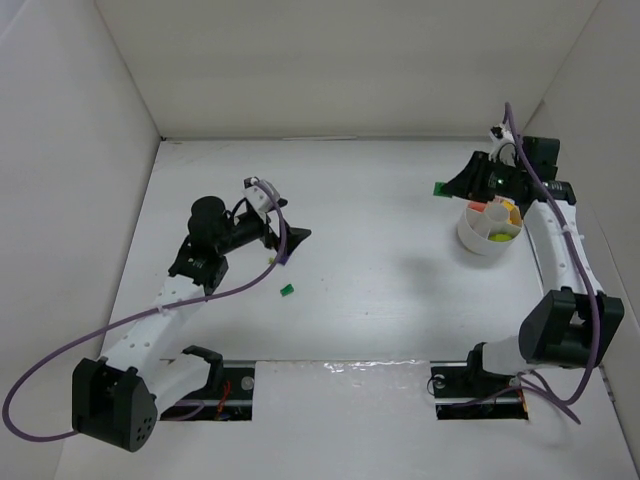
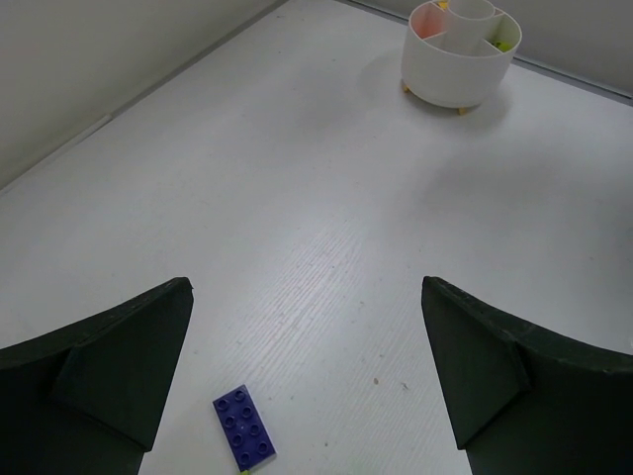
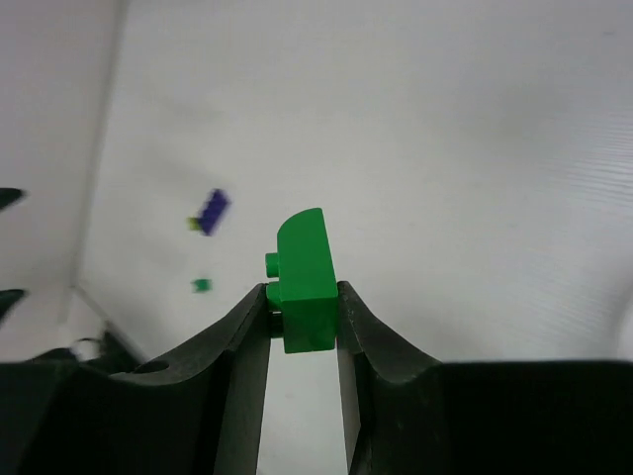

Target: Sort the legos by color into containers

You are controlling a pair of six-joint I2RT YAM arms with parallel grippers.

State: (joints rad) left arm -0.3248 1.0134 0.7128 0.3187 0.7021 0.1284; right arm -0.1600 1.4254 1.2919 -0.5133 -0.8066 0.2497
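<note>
**Grippers, two.**
- Left gripper [image 2: 307, 292]: jaws spread wide and holding nothing. It hangs well above the white table [image 1: 380, 290], left of centre.
- Right gripper [image 3: 303, 299]: jaws drawn narrow and clamped on a bright green plastic brick with one rounded corner [image 3: 302, 259]. The brick is gripped by its lower half, with a side stud showing. It is held above the table just beside the bowl, on the bowl's far-left side.

**Loose bricks on the table, three.**
- One flat purple plastic brick with eight studs [image 2: 244, 427], lying between the left fingers and nearer the left one.
- One tiny lime-green piece [image 3: 194, 224], touching or just beside the purple brick's end; which of the two cannot be told.
- One small dark green brick [image 1: 286, 291], near the purple one and on the side towards the arm bases.

**Container, one.**
- A round white bowl [image 1: 478, 244] divided into wedges around a white central cylinder [image 1: 494, 221], standing at the right of the table.
- One far wedge holds reddish-orange pieces.
- The right wedge holds orange and yellow pieces.
- The near wedge holds one yellow piece.
- A lime speck shows in the left wrist view.
- The number of pieces in each wedge cannot be told.
</note>
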